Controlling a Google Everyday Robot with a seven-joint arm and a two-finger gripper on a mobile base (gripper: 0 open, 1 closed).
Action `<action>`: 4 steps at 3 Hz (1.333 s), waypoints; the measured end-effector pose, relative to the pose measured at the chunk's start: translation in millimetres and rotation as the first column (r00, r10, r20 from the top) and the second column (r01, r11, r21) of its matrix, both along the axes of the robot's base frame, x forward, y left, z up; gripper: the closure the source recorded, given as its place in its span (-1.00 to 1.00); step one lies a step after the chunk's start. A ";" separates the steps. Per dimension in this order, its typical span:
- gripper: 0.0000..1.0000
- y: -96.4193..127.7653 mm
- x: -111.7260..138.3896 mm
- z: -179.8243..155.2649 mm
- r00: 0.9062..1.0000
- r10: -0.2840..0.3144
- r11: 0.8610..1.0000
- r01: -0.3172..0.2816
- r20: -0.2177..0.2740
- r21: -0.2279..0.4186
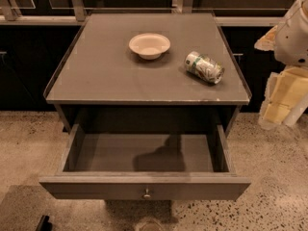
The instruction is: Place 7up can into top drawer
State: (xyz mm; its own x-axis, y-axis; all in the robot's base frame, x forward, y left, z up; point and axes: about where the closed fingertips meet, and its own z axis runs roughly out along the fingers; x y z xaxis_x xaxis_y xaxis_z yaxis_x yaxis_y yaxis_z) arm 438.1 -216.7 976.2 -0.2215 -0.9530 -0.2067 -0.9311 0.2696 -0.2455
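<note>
Hanging beyond the right edge of the cabinet top [96,78], the gripper [280,100] is seen outside the cabinet, level with the front-right corner. Nothing is held in it, and whether it is spread or closed cannot be told from this view.

The 7up can [204,67] is found nearest to it, lying on its side on the top, close to the right edge and somewhat back from the front edge, its long axis slanted toward the front-right corner. The bowl [149,45] is set further in, near the middle of the back half, well apart from the can.

Below the front edge the top drawer [144,186] is pulled fully out, its knob [147,193] at the centre of the front panel; nothing is seen inside it.

The step in hand is judged to be the reach for the can. The can should be approached from above and gripped across its round body, square to its long axis (a lying can is easily rolled by a glancing touch). The right edge is close, so no push should be directed toward it.
</note>
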 end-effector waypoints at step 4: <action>-1.00 -50.2 78.1 41.6 0.965 -0.124 0.970 0.069 0.231 0.231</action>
State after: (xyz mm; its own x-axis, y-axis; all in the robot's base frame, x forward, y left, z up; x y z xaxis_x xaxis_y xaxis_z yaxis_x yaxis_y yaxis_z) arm 516.2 -266.9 1017.8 -0.2275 -0.8546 -0.4667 -0.8180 0.4278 -0.3846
